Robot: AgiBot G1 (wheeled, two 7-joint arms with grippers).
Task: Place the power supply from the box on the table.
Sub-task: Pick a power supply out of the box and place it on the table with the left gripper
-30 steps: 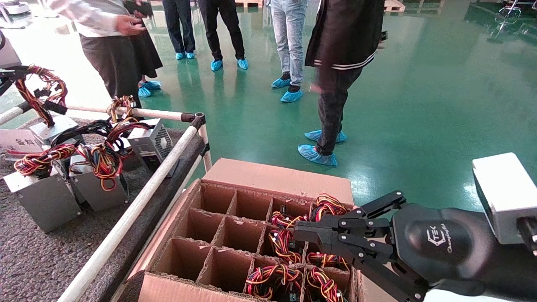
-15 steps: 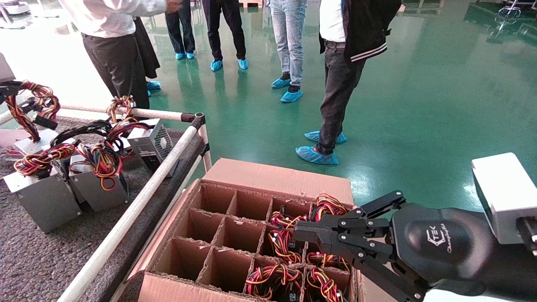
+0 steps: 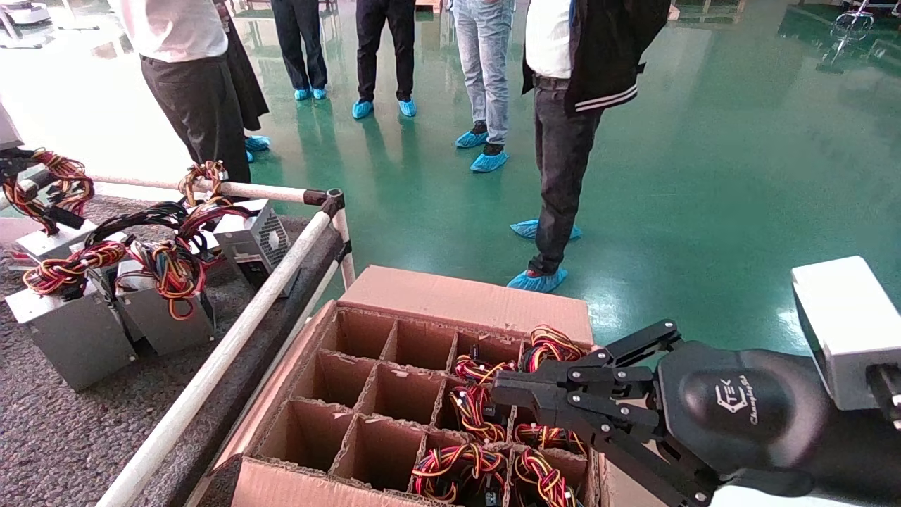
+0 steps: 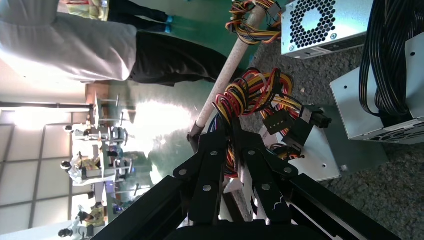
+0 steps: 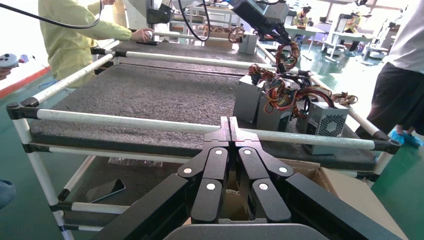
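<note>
My left gripper (image 4: 231, 131) is shut on the red, yellow and black wire bundle (image 3: 49, 184) of a grey power supply (image 3: 43, 243). In the head view it sits at the far left edge, over the table (image 3: 56, 436). The unit (image 4: 320, 155) hangs low, at or just above the grey mat; I cannot tell if it touches. The brown box (image 3: 464, 299) stands below the table's rail, its left cells empty and its right cells holding more wire bundles (image 3: 486, 415). My right gripper (image 3: 503, 387) hovers shut and empty over the box's right side, its own view showing the fingers (image 5: 229, 125) pressed together.
Three more grey power supplies (image 3: 70, 338) (image 3: 165, 317) (image 3: 257, 239) stand grouped on the mat beside the held one. A white pipe rail (image 3: 232, 345) runs between table and box. Several people (image 3: 563, 141) stand on the green floor beyond.
My left gripper has carried the power supply to the left and down toward the mat. The right gripper has stayed still. The people behind have shifted.
</note>
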